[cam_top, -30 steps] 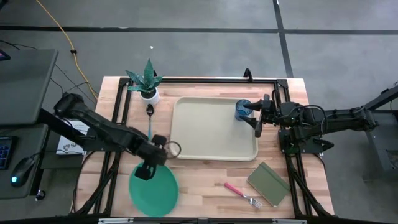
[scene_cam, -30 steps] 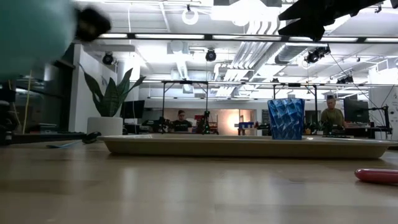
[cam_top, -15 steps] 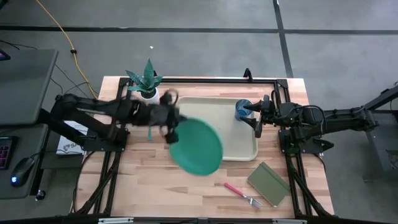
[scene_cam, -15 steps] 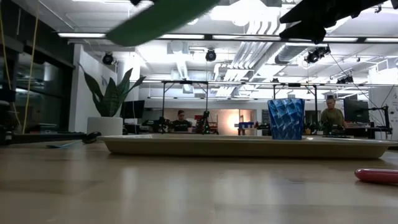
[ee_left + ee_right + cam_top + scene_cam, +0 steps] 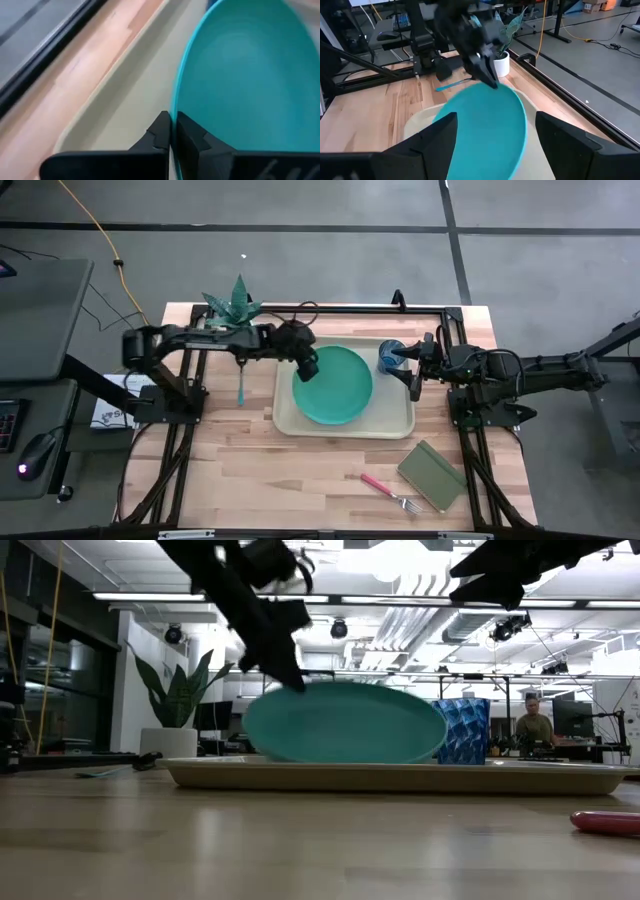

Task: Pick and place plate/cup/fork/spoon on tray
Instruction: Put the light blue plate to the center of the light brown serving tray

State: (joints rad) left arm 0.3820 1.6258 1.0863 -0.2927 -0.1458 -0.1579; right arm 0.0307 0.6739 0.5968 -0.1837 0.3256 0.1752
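The teal-green plate (image 5: 333, 385) is over the beige tray (image 5: 290, 418), tilted, with my left gripper (image 5: 308, 367) shut on its rim; it also shows in the low view (image 5: 345, 725) and the left wrist view (image 5: 240, 75). The blue cup (image 5: 390, 357) stands upright on the tray's far right corner. My right gripper (image 5: 412, 370) is open and empty, up above the tray's right rim beside the cup. The spoon (image 5: 241, 383) lies on the table left of the tray. The fork (image 5: 390, 492) lies at the near right. My left gripper pinches the plate's rim (image 5: 174, 119) between its two shut fingers, on the side toward the table's far left. The fingers slant down from the left. The plate hangs tilted, held side highest (image 5: 290, 690). Its low edge is behind the tray rim; I cannot tell whether it touches the tray.
A white pot with a green plant (image 5: 237, 312) stands at the far left by the tray's corner. An olive-green notebook (image 5: 432, 475) lies at the near right beside the fork. Bare wood lies along the near edge. People sit in the room behind (image 5: 535, 720).
My left gripper has carried the plate from low at the table's near left, up high, toward the far right, then down over the tray. The plate now hangs tilted and low over the tray. My right arm has kept still.
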